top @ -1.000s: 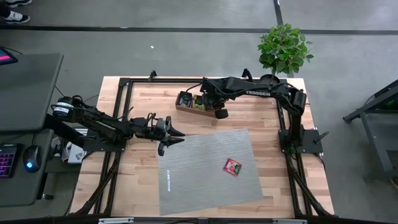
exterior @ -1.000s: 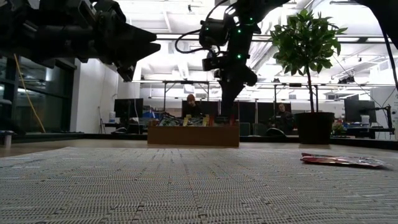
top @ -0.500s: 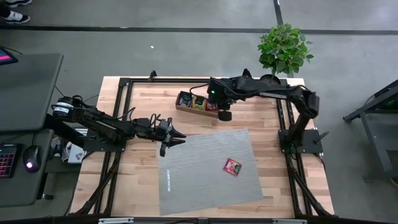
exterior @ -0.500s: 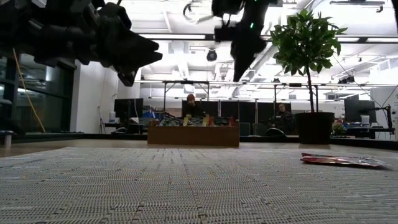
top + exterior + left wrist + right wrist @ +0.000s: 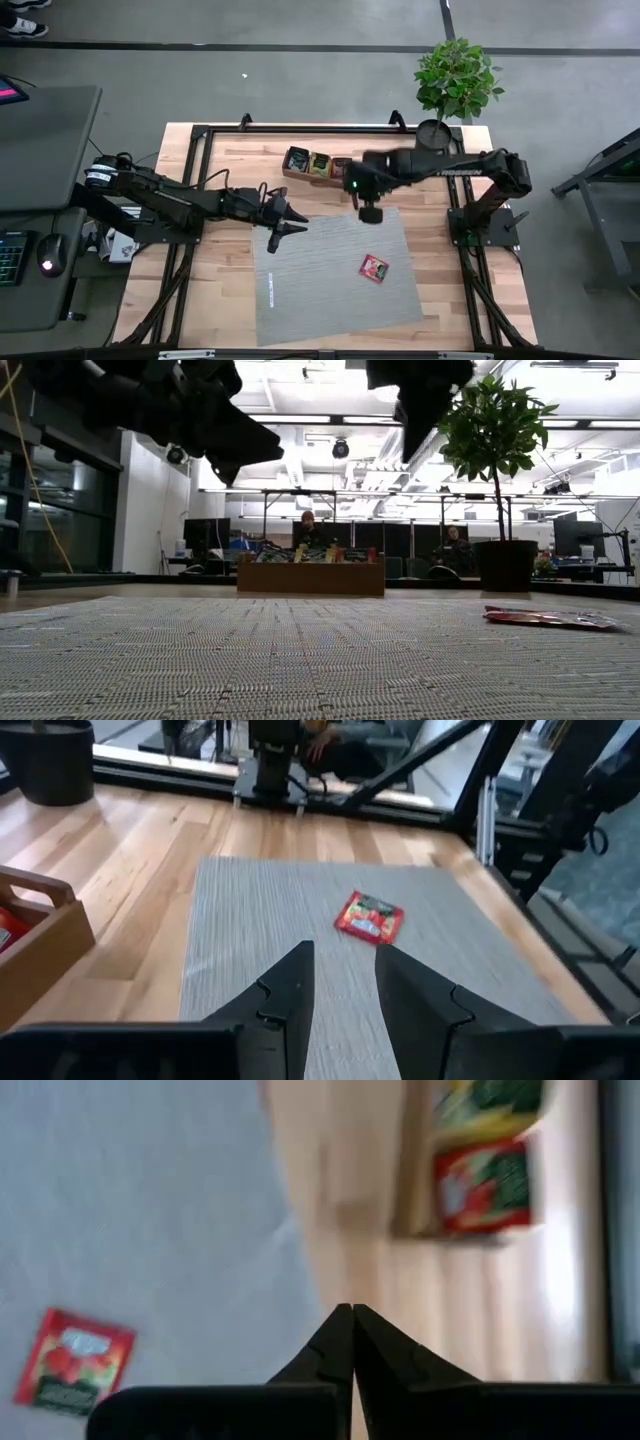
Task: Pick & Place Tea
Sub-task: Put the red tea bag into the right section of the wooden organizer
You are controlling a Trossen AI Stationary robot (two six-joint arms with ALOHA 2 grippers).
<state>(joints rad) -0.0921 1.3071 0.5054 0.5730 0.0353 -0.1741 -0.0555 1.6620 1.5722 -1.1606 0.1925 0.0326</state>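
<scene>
The right gripper (image 5: 367, 212) has left the wooden tray (image 5: 310, 163) and now hangs pinched empty over the grey mat (image 5: 335, 275), probably heading for the red sachet (image 5: 374, 267), while the left gripper (image 5: 290, 221) waits, fingers slightly parted and empty.

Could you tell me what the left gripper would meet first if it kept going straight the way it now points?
Most likely the grey mat: the left gripper points forward and down across it. The red tea sachet lies farther along, slightly to one side; depth is unclear, so the fingers may pass beside it.

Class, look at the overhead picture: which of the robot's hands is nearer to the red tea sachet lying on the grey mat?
Right. The right hand hangs at the mat's far edge, close to the red tea sachet. The left hand is over the mat's far left corner, farther off.
</scene>
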